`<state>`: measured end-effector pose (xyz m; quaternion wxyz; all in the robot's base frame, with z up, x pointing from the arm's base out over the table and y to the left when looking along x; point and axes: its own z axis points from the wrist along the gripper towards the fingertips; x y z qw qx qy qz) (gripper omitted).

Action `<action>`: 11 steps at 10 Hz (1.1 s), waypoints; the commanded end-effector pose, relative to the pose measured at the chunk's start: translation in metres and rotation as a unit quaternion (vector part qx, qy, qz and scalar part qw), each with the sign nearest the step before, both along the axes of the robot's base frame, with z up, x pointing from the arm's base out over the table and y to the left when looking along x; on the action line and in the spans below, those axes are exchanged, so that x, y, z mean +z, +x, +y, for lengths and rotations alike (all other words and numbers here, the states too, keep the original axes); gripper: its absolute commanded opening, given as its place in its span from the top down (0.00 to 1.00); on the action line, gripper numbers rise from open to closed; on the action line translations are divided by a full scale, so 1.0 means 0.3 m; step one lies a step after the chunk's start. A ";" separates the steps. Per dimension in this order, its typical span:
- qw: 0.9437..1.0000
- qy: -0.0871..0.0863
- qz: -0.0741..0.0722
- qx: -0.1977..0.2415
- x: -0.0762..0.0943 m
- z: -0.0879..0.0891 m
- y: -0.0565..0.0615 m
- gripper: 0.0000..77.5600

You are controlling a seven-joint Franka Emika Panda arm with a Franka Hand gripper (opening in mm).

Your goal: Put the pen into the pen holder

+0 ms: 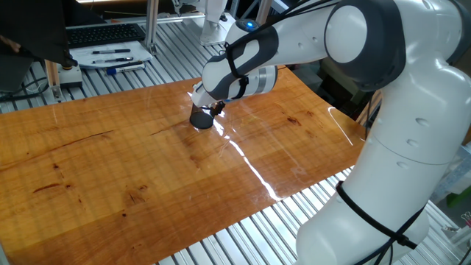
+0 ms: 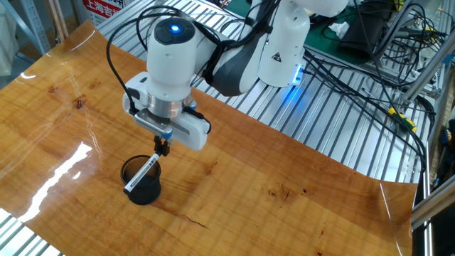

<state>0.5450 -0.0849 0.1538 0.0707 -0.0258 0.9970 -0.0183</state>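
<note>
One pincer (image 2: pixel 163 148) grasping the pen (image 2: pixel 141 175), tilted over the pen holder (image 2: pixel 140 181).

We see bright, sharp pictures, with white glare streaks shining on the glossy wooden tabletop (image 1: pixel 110 162) and only soft, small shadows under things.

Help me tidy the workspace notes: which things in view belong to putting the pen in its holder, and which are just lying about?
Part of the job:
- the pen, slanted, lying across the holder's rim
- the pen holder, black mesh, on the wooden table
- the hand, just above the pen's upper end

Just lying about:
- the pens on white paper
- the keyboard
- the cables
</note>
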 end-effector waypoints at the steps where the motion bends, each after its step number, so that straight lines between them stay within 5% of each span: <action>1: 1.000 0.001 0.010 -0.009 0.044 -0.010 -0.004 0.96; 2: 1.000 0.002 0.013 -0.009 0.066 -0.015 -0.010 0.96; 3: 0.999 0.004 0.036 -0.018 0.107 -0.011 -0.019 0.96; 7: 0.996 0.004 0.082 -0.033 0.228 0.006 -0.042 0.96; 8: 0.996 0.004 0.082 -0.033 0.228 0.006 -0.042 0.96; 9: 0.992 0.002 0.117 -0.046 0.290 0.031 -0.028 0.96; 10: 0.992 0.002 0.117 -0.046 0.290 0.031 -0.028 0.96; 11: 0.985 0.000 0.161 -0.062 0.345 0.051 -0.001 0.96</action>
